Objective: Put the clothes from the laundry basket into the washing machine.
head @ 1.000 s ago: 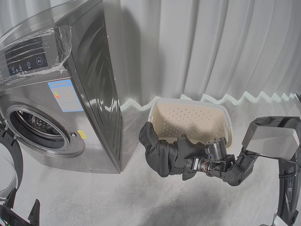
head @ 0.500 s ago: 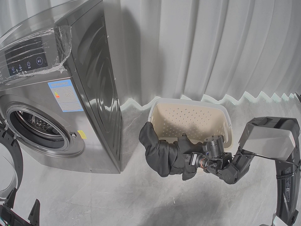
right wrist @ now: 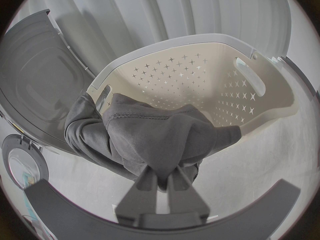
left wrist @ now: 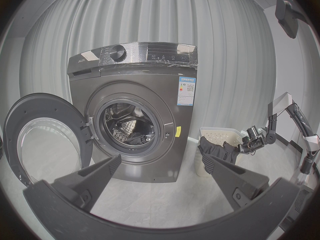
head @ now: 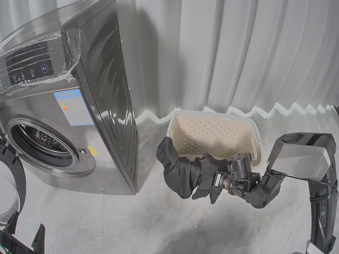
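A dark grey garment (head: 180,173) is draped over the near left rim of the cream laundry basket (head: 212,114), partly outside it. My right gripper (head: 210,183) is shut on a bunch of this garment (right wrist: 150,134) just in front of the basket (right wrist: 200,70); its fingertips (right wrist: 148,179) pinch the cloth. The grey washing machine (head: 53,124) stands to the left with its round door (left wrist: 43,137) swung open, and dark clothing (left wrist: 135,139) lies in the drum. My left gripper (left wrist: 160,157) is open and empty, low in front of the machine (left wrist: 140,94).
Grey tiled floor (head: 159,223) stretches between the machine and the basket. White curtains (head: 229,46) hang close behind both. The open door (head: 10,180) juts out at the far left near my left gripper (head: 23,231).
My right gripper has shifted slightly left and closed on the garment. A loose flap of cloth now hangs lower in front of the basket. The left arm has stayed put.
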{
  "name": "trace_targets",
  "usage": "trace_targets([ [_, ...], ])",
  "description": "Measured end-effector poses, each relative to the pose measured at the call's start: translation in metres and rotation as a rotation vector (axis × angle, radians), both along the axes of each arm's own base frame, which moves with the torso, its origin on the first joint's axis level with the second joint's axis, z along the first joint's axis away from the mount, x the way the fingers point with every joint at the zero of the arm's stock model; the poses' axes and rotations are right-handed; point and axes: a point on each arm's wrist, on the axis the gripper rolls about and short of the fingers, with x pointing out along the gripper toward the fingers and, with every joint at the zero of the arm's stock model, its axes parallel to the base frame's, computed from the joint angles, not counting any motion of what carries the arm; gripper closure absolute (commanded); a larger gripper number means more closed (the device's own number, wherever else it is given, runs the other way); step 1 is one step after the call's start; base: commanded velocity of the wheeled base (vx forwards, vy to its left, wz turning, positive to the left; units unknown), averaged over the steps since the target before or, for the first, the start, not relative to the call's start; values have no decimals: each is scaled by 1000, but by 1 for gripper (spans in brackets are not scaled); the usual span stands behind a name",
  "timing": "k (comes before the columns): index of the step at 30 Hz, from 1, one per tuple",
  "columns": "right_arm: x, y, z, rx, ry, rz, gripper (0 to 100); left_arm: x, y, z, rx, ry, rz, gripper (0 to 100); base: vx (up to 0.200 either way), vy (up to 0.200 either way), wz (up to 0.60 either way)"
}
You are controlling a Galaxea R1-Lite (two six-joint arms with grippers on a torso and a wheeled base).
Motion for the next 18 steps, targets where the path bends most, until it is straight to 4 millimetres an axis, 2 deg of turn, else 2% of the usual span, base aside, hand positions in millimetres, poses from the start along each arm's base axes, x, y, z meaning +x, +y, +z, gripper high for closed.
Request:
trace_targets([
  [6,-5,0,1,-3,6,5,100,0,0,0,0,0,-1,0,0,0,0],
  [9,-9,-2,8,1,-4,7,100,0,0,0,0,0,-1,0,0,0,0],
  [13,-18,-5,24,15,-28,14,100,0,0,0,0,0,-1,0,0,0,0],
  [18,-33,-10,55,44,-78,26,100,0,0,0,0,0,0,0,0,0,0],
])
